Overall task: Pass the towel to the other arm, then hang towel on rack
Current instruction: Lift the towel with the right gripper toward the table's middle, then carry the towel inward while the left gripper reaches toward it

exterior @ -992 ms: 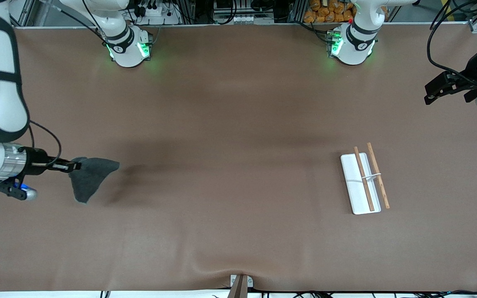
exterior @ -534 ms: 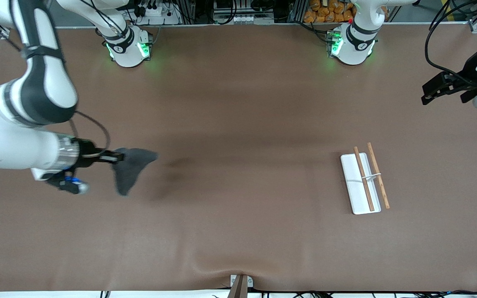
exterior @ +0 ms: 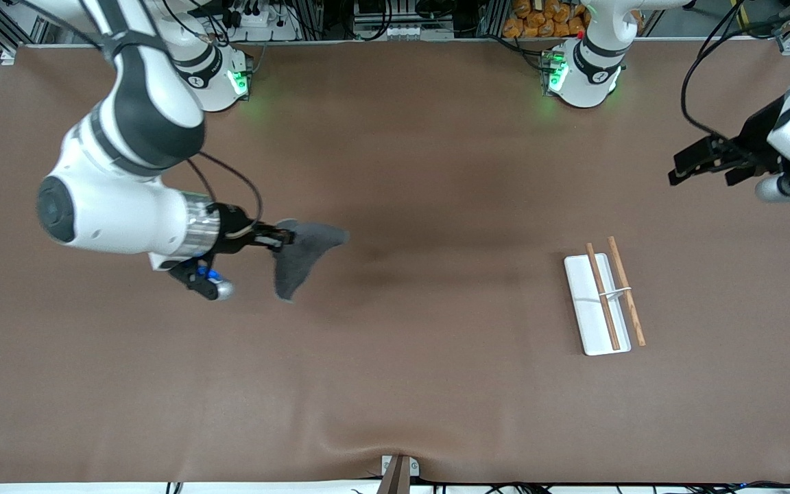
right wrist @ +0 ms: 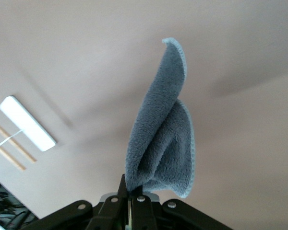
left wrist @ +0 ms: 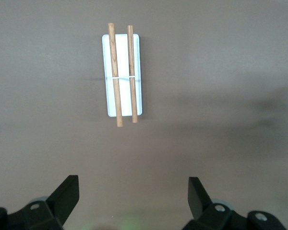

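Above the table [exterior: 395,384], right hand [exterior: 284,239] pinches towel [exterior: 302,255] (pale trim: wrist view).

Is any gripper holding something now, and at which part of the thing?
The right gripper pinches one edge of the small dark-grey soft towel, which hangs free. The left gripper is open and holds nothing.

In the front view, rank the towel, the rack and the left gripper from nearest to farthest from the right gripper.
1. The towel: pinched in the shut right gripper, hanging over the table toward the right arm's end.
2. The rack: on the table toward the left arm's end.
3. The left gripper: open, in the air at the left arm's end of the table, past the rack.
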Tool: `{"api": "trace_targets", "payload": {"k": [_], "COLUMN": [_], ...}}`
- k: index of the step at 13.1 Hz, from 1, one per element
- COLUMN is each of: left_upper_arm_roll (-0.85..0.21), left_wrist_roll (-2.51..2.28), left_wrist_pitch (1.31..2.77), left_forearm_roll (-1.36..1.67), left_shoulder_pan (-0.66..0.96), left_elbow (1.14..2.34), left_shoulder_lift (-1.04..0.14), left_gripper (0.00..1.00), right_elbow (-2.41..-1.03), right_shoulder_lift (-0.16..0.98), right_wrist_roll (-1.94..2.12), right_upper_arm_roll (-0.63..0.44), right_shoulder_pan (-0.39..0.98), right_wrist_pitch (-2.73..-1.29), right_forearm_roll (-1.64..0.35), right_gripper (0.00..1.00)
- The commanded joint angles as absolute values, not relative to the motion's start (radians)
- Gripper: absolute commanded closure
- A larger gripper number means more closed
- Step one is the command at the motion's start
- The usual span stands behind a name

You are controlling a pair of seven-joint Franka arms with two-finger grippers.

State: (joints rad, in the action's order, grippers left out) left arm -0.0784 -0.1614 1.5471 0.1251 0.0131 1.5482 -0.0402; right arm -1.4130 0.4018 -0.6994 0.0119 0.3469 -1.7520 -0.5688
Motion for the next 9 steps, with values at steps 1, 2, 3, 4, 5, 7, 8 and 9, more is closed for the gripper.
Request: {"api": "trace_targets", "payload": {"k": [1,2,3,4,5,7,8,9], "left_upper_arm_roll": [-0.103,-0.112,-0.124,-0.138,-0.171,-0.221,-0.23,-0.23], "left_wrist_roll": [-0.295,-0.358,-0.418,-0.483,-0.562,-0.777,-0.858,-0.929], "left_wrist_pitch": [1.606,1.63,1.647,1.66,1.675,1.729,1.752,1.769], "left_forearm_roll": [0.155,0.159,0.161,0.161,0.163,0.166,0.166,0.166], "left_shoulder_pan": [0.035,0.044,0.052,0.058,0.063,0.083,0.106,0.135], "left_elbow": [1.539,1.539,1.539,1.539,1.539,1.539,1.539,1.539], "left_shoulder_lift": [-0.092,-0.112,-0.13,-0.144,-0.165,-0.211,-0.23,-0.25], "left_gripper": [0.0,0.0,0.0,0.0,0.0,0.0,0.0,0.0], "right_elbow": [-1.391,-1.391,-1.391,-1.391,-1.391,-1.391,-1.391,-1.39], "right_shoulder_lift": [0.403,0.408,0.414,0.419,0.426,0.442,0.445,0.454], "right_wrist_roll": [-0.8,-0.83,-0.848,-0.859,-0.859,-0.859,-0.859,-0.859], "right_upper_arm_roll": [0.002,0.002,0.002,0.002,0.0,0.0,0.002,0.003], "right_shoulder_pan": [0.425,0.451,0.48,0.503,0.523,0.555,0.577,0.59], "right_wrist_pitch": [-1.833,-1.876,-1.922,-1.963,-2.001,-2.071,-2.11,-2.149], "right_forearm_roll": [-0.6,-0.601,-0.601,-0.61,-0.648,-0.686,-0.689,-0.689], "right_gripper": [1.0,1.0,1.0,1.0,1.0,1.0,1.0,1.0]}}
